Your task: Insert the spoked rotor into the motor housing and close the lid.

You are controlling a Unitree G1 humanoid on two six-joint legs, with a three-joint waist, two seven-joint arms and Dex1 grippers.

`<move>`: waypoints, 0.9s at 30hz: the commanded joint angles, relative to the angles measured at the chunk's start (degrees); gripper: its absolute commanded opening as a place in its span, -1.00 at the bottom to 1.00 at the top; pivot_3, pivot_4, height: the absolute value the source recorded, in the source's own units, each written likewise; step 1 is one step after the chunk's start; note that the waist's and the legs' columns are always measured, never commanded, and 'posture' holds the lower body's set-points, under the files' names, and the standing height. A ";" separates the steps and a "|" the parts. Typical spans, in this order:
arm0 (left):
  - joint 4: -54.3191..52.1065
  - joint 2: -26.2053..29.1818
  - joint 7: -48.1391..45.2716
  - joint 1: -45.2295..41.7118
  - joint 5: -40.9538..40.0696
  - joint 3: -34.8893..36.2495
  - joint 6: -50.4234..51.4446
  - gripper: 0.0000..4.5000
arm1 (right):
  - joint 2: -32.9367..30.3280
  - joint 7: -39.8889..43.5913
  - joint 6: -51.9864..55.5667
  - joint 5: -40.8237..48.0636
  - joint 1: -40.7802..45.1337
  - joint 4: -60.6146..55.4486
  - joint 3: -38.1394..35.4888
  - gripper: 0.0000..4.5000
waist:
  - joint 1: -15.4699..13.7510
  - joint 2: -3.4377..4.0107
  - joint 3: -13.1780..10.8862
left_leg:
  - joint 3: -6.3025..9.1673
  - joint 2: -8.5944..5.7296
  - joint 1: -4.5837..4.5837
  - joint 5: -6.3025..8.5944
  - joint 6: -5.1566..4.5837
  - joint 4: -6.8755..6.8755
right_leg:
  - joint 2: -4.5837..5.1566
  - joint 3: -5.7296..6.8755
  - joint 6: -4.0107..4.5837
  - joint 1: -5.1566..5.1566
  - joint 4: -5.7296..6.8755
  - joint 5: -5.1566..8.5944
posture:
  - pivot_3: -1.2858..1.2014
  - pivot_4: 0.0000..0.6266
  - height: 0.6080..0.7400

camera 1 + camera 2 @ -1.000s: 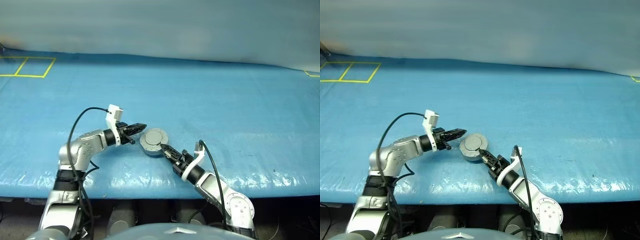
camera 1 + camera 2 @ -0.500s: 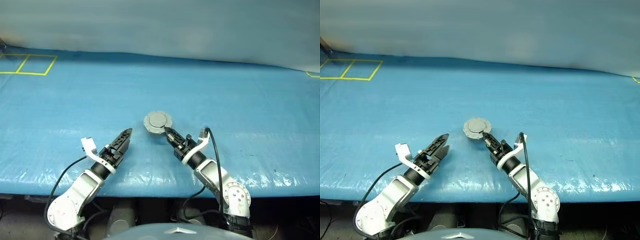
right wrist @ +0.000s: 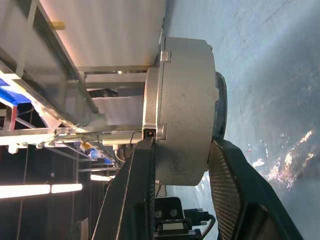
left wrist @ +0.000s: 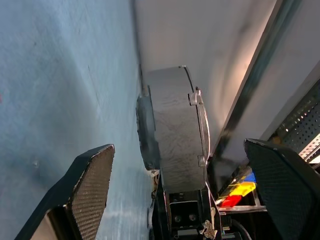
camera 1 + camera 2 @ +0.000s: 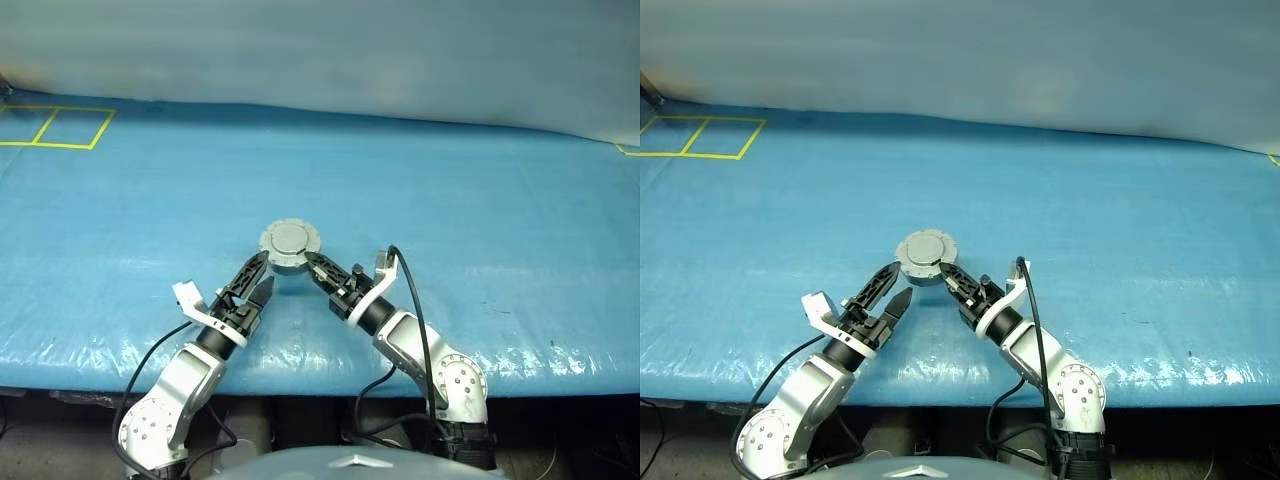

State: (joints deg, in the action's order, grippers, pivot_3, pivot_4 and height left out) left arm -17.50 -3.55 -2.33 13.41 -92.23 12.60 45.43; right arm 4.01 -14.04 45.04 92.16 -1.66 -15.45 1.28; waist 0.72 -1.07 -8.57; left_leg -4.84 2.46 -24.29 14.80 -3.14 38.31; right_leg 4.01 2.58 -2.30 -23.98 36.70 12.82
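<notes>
Pinching the closed motor housing (image 5: 290, 245) edgewise, right end effector (image 5: 313, 266); left end effector (image 5: 256, 278) spread.

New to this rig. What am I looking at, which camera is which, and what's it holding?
It is a humanoid robot with two arms, each ending in a gripper of two black fingers. The two wide pictures come from a stereo camera on its head, looking down over the arms at a blue sheet that covers the work surface. The two close pictures come from cameras on the wrists, each looking along that arm's own fingers.

The right gripper is shut on a small round grey motor housing with its lid closed, and holds it by the edge just above the sheet. In the right wrist view one finger lies on each side of the housing.

The left gripper is open beside the housing, holding nothing; in its wrist view the fingers stand wide apart.

Yellow tape lines mark the sheet's far corner.
</notes>
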 commanded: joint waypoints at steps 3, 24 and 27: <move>2.04 -2.72 -2.87 -0.44 -0.96 -2.70 -2.64 1.00 | -0.15 0.21 0.64 4.23 -0.50 -5.05 2.12 -0.50 | 0.00 0.00 0.00 | 0.00 0.00 0.00 0.00 0.00 0.00 | -0.01 0.01 0.00 0.00 0.00 0.00 | 0.03 -0.52 1.00; 3.86 -0.14 1.82 -2.82 -3.30 -4.75 -4.17 0.08 | -8.39 10.49 -0.89 -6.76 -1.10 -8.22 3.15 -0.50 | -0.06 0.02 0.02 | 0.02 0.04 -0.15 0.07 -0.13 0.48 | -0.08 0.04 -0.15 0.04 0.06 -0.10 | 0.03 -0.52 1.00; 3.96 1.71 3.61 -4.98 -2.85 -3.55 -4.66 0.08 | -16.09 18.45 -1.63 -19.65 -1.18 -11.28 6.68 -0.03 | -0.12 0.08 0.02 | 0.03 0.03 -0.23 0.14 -0.24 0.71 | -0.08 0.04 -0.19 0.07 0.08 -0.13 | 0.03 -0.52 1.00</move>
State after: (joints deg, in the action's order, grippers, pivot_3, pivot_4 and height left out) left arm -11.67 -2.43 1.09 9.59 -94.42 8.23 41.06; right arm -10.90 -0.34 44.67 77.68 -3.34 -22.63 7.17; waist 0.60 -0.98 -8.54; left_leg -4.85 2.48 -24.52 14.98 -3.44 39.08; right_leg 3.94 2.58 -2.53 -23.90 36.77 12.68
